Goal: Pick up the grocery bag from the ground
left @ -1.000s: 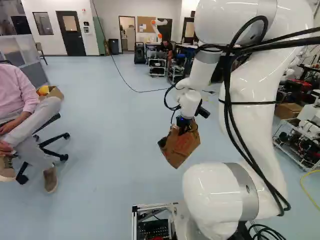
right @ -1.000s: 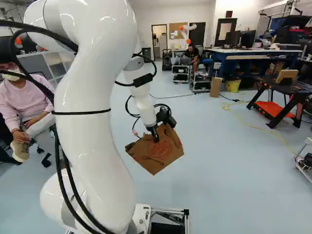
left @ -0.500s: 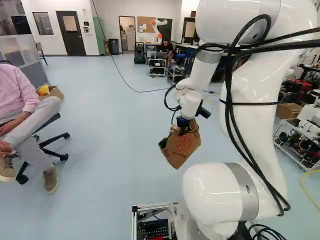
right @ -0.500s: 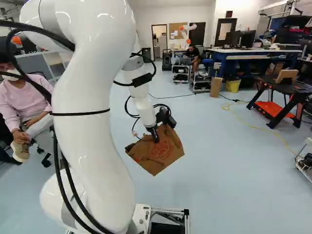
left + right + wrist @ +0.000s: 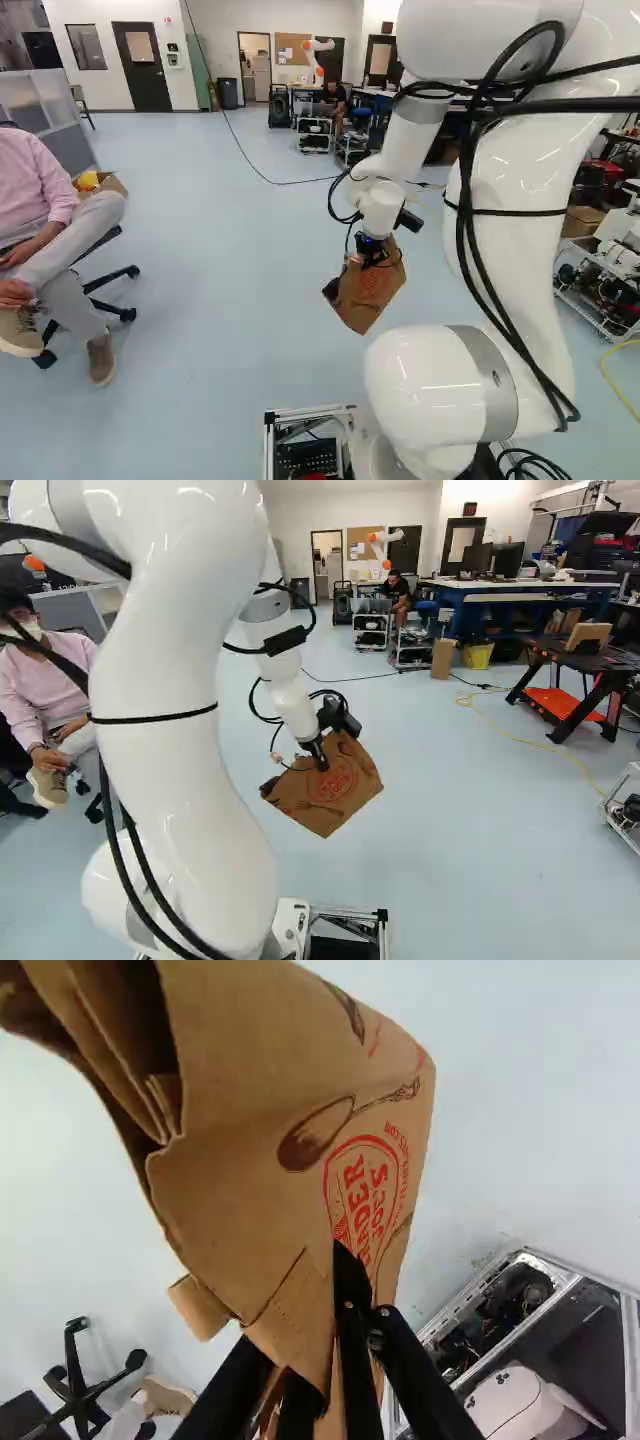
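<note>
My gripper [image 5: 318, 760] is shut on the brown paper grocery bag [image 5: 335, 790] and holds it up off the floor, tilted, in the right base view. The left base view has the same bag [image 5: 368, 295] hanging under the wrist. Seen from the wrist, the gripper [image 5: 325, 1360] pinches the paper between its dark fingers, and the bag [image 5: 250, 1130] stretches ahead of them with its red print showing. Folds of paper hide part of one finger.
A person sits in a wheeled chair [image 5: 110, 285] at the left of the left base view. Far ahead are carts [image 5: 372, 630], a blue workbench [image 5: 520, 605] and another robot [image 5: 380, 542]. A black and orange table [image 5: 580, 680] stands at the right of the right base view.
The arm has shifted slightly, its upper links most plainly, and the held bag has moved a little rightward in both base views. The gripper has stayed shut on it.
</note>
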`<state>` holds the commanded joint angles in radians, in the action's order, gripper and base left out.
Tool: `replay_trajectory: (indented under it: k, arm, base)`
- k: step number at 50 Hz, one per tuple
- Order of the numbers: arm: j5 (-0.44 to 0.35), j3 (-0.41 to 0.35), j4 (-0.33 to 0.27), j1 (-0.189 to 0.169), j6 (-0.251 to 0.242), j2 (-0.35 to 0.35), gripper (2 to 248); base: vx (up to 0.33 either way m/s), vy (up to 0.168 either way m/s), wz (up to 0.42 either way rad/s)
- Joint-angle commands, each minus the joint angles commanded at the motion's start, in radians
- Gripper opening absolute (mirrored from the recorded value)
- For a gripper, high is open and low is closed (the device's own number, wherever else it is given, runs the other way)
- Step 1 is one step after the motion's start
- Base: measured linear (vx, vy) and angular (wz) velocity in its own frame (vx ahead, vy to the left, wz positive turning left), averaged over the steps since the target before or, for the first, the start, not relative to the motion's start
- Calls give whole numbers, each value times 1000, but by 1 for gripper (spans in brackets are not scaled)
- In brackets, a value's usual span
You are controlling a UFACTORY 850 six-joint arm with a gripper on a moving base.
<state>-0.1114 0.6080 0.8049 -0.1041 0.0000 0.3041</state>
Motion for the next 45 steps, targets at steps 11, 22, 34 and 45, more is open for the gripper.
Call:
replay_trajectory:
  k: [11, 22, 34, 45]
  arm:
    - [-58, -40, -62, 8, 0, -45, 20]
    - [-129, -88, -136, 18, 0, -99, 20]
    - [-220, -150, -232, 30, 0, -168, 20]
    - [-321, -219, -339, 44, 0, -246, 20]
  base:
    - [0, 0, 0]
    - [0, 0, 0]
    - [0, 0, 0]
    - [0, 0, 0]
